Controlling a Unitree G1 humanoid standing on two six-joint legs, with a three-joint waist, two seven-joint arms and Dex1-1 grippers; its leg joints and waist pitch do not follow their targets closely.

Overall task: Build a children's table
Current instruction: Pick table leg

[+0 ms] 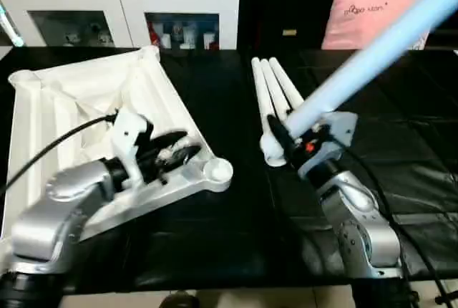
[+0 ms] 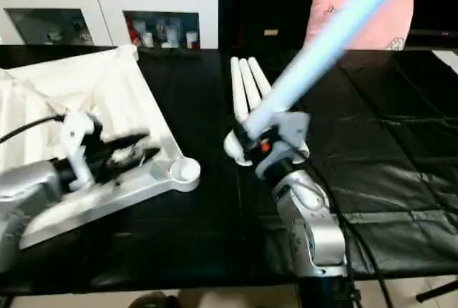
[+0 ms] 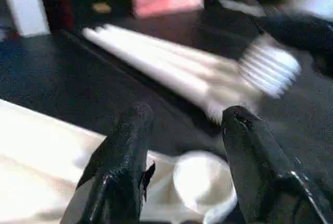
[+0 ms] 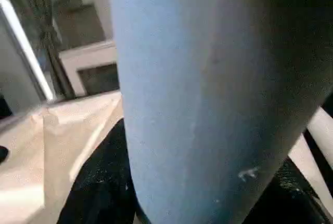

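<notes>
Between tabletop (image 1: 86, 107) and the three legs lying on the mat (image 1: 275, 97) I see a bare black strip, wide enough to pass. Raised leg (image 1: 372, 57) slants across right side, blocking that airspace. Cabinet (image 1: 122, 3) closes the far edge.

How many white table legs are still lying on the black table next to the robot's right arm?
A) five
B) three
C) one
B: three white legs lie side by side on the black table, while the right gripper holds a fourth leg up in the air.
</notes>
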